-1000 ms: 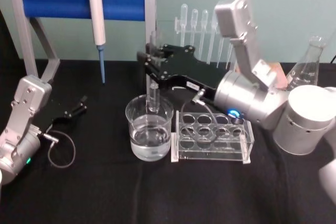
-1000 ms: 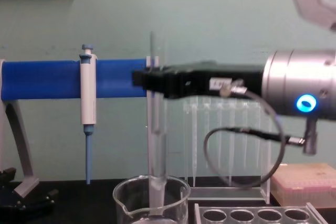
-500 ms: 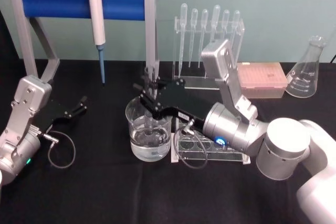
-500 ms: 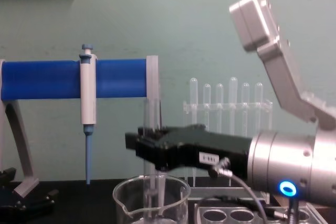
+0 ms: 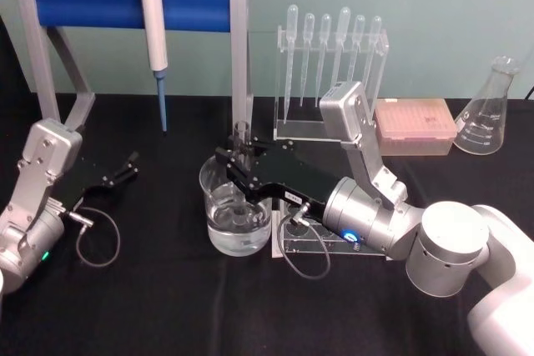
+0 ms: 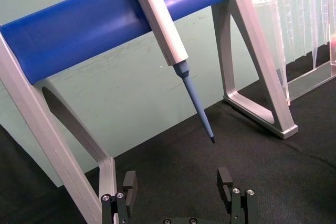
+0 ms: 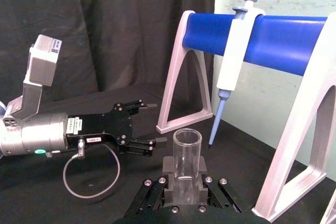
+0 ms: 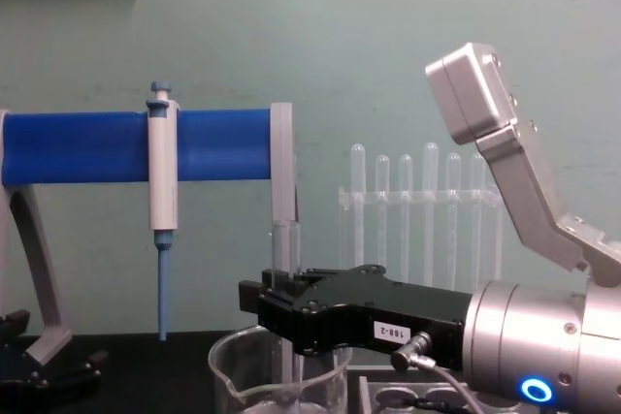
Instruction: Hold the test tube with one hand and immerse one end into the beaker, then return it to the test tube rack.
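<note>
The test tube [image 5: 242, 132] is being clamped upright between the fingers [image 7: 169, 173] of the right gripper [image 5: 239, 156], which are being pressed against its sides just below the open rim. The tube's lower part is being held down inside the beaker [image 5: 239, 221], which is standing on the black table [image 5: 167, 306] with clear liquid in its lower half; whether the round bottom is reaching the liquid cannot be told. In the chest view the tube [image 8: 283, 244] is being shown rising above the black gripper [image 8: 281, 293] and the beaker's rim [image 8: 281, 375]. The test tube rack [image 8: 383, 397] is being partly covered by the right wrist, just beside the beaker. The left gripper [image 5: 125, 168] is being rested on the table well to the left, its fingers [image 6: 224, 179] being kept spread apart around nothing.
</note>
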Tool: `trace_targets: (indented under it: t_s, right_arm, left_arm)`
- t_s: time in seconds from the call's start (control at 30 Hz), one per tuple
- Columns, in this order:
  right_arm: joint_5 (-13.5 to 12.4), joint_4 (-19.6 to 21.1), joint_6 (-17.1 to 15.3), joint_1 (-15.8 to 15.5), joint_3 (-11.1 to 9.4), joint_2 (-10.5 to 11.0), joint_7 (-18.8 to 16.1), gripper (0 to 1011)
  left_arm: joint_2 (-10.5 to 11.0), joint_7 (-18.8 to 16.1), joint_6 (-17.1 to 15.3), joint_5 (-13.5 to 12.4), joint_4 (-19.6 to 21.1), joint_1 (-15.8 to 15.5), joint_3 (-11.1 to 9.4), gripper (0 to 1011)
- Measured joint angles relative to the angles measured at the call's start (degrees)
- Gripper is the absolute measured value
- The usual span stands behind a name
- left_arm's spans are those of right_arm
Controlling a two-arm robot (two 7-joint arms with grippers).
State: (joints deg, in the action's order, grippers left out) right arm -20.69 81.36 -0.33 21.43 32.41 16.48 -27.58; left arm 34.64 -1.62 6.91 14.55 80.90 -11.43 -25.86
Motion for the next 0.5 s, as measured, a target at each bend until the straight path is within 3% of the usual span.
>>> trace_targets:
  t_s: [0.5]
  right_arm:
    - [-0.1,0.2,-0.1,0.1,0.0,0.1,0.0,241]
  left_arm:
    - [0.0,0.0,0.0,0.0,0.0,0.0,0.0,1000]
